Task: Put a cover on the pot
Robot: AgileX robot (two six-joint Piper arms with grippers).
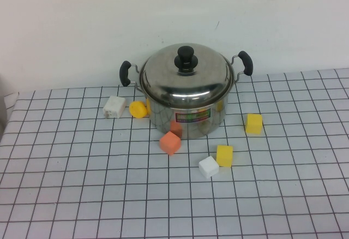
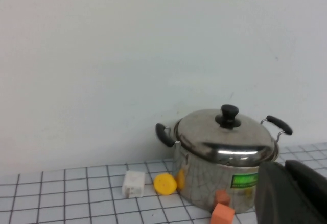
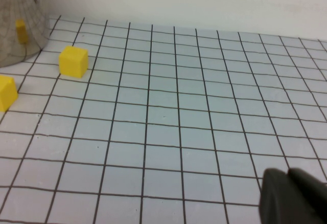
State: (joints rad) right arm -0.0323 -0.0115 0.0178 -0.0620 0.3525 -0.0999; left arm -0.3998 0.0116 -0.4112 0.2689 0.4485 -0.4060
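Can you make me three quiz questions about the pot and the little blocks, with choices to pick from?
1. Where is the lid?
A. On the pot
B. Flat on the table
C. In a gripper

2. How many yellow cubes sit on the robot's right of the pot?
A. None
B. Two
C. Five

3. What is the left gripper doing?
A. Gripping the lid knob
B. Gripping a pot handle
C. Touching nothing, back from the pot

Answers:
1 A, the domed lid sits on the pot's rim.
2 B, one yellow cube and another.
3 C, it only shows at the edge of its own wrist view, away from the pot; the right gripper sits over bare table too.
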